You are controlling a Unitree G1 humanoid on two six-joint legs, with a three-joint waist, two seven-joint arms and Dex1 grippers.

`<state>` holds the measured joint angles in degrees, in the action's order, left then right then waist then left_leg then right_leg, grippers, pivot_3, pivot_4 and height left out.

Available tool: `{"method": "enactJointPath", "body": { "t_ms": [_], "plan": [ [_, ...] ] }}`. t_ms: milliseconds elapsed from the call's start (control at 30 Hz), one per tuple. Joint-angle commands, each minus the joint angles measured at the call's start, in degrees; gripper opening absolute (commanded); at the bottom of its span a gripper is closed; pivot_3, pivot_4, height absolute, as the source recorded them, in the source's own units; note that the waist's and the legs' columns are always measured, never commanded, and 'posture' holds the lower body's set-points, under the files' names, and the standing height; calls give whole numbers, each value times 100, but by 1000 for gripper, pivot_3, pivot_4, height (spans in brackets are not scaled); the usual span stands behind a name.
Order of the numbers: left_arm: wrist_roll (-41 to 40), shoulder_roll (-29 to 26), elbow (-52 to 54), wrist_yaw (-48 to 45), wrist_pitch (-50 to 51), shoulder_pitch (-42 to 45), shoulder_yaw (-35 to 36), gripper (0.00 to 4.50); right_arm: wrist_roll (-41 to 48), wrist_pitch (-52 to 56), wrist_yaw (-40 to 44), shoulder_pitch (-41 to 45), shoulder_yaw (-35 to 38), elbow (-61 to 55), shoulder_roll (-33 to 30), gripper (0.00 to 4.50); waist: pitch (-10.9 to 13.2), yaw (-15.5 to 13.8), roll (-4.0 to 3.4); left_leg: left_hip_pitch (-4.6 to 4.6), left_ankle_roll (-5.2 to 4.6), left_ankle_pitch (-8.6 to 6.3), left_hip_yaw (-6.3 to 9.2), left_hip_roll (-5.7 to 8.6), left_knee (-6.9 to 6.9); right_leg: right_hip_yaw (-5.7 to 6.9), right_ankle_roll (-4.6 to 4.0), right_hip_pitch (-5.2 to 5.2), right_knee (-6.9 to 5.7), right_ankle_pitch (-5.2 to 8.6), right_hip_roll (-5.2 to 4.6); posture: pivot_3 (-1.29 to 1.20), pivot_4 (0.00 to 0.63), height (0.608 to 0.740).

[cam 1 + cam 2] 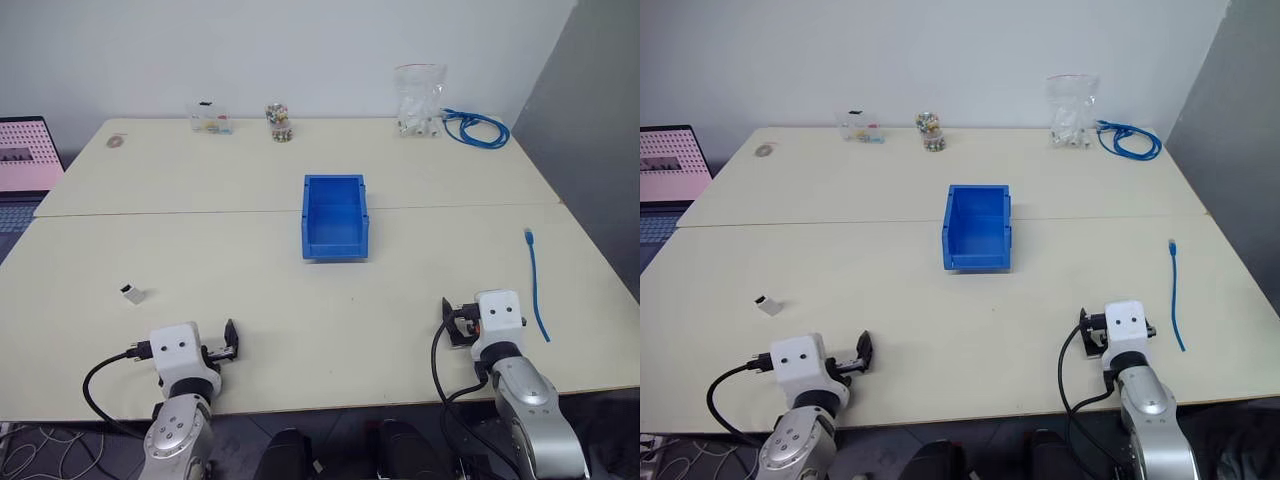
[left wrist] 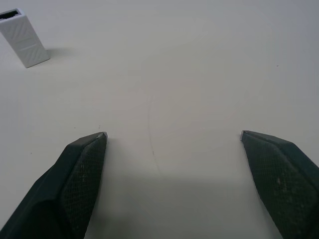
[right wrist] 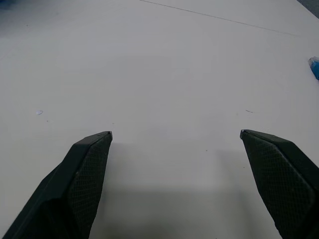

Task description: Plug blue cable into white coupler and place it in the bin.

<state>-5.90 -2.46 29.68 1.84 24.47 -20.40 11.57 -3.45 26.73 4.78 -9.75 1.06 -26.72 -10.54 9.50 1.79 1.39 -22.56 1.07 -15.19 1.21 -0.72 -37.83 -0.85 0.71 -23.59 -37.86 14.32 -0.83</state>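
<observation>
Right gripper (image 3: 175,135) hangs over the pale table (image 3: 164,69), jaws spread wide and nothing between them (just bare tabletop). Both black fingers (image 3: 82,174) show a fine textured face, tips apart and clear of any object. A thin seam (image 3: 219,19) crosses the far tabletop. At the right edge, a bit of blue cable (image 3: 314,67) peeks in, well apart from the fingers.

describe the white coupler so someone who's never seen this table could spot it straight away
Start at the blue bin in the middle of the cream table, then look toward the near left part of the table. The white coupler lies alone there, just ahead of the left gripper. It is a tiny white boxy block with a dark opening at one end, unlike the clear bag of white parts at the far edge.
</observation>
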Motion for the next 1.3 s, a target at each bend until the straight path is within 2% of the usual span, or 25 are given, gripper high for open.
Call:
{"method": "enactJointPath", "body": {
  "t_ms": [33, 700, 833, 933, 1033, 1100, 1167, 1200, 1300],
  "plan": [
    [68, -49, 222, 58, 6, -58, 94, 4500, -26, -127, -68, -3, 79, -289, 30, 4377, 0, 0, 0, 0, 0, 0, 0, 0, 0, 0, 0, 0, 0, 0, 0, 0, 150, 740],
    [115, 141, 515, 288, 210, 64, -50, 4500, -25, -80, -117, 119, 198, -225, 17, 4377, 1, -3, 2, -3, 1, 0, -2, 3, 0, -1, 4, 0, 3, -2, 0, 0, 150, 740],
    [59, -32, 533, 29, 301, 206, -245, 4500, -49, -51, -195, 207, 249, -224, 26, 4377, 1, -5, 2, -4, 1, 0, -2, 4, 0, -1, 5, 0, 4, -3, 0, 0, 150, 740],
    [-93, -531, 573, -638, 445, 561, -603, 4500, -54, -1, -213, 343, 411, -235, -65, 4377, 3, -15, 4, -4, 1, 0, 2, 4, -1, 3, 4, 1, 2, -2, 5, 0, 150, 740],
    [-427, -1391, 389, -1930, 543, 1550, -1185, 4500, 19, 217, -153, 539, 744, -343, -262, 4377, 3, -56, 4, -5, 1, 0, 5, 6, -2, 6, 4, 2, -1, -2, 14, 0, 150, 740],
    [-601, -1760, 165, -2629, 583, 2236, -1565, 4500, 130, 391, -66, 696, 1062, -314, -440, 4377, 3, -85, 3, -10, 1, 1, 8, 12, -5, 12, 5, 2, -1, -3, 14, 0, 150, 740],
    [-723, -2021, -418, -3528, 329, 3147, -2004, 4500, 319, 656, 134, 953, 1454, -128, -766, 4377, 3, -99, 1, -7, 1, 1, 1, 15, -6, 10, 23, 4, 1, -14, 13, 0, 150, 740],
    [-756, -2051, -870, -4060, 95, 3714, -2273, 4500, 468, 823, 301, 1136, 1684, 98, -992, 4377, 3, -97, 0, -7, 1, 1, -3, 16, -5, 10, 25, 5, 3, -15, 13, 0, 150, 740],
    [-787, -1942, -1827, -4939, -309, 4703, -2776, 4500, 773, 1154, 528, 1510, 2142, 697, -1408, 4377, 3, -118, 0, -3, -1, 1, -28, 24, -7, 10, 33, 8, 10, -19, 15, 0, 150, 740]
  ]
}}
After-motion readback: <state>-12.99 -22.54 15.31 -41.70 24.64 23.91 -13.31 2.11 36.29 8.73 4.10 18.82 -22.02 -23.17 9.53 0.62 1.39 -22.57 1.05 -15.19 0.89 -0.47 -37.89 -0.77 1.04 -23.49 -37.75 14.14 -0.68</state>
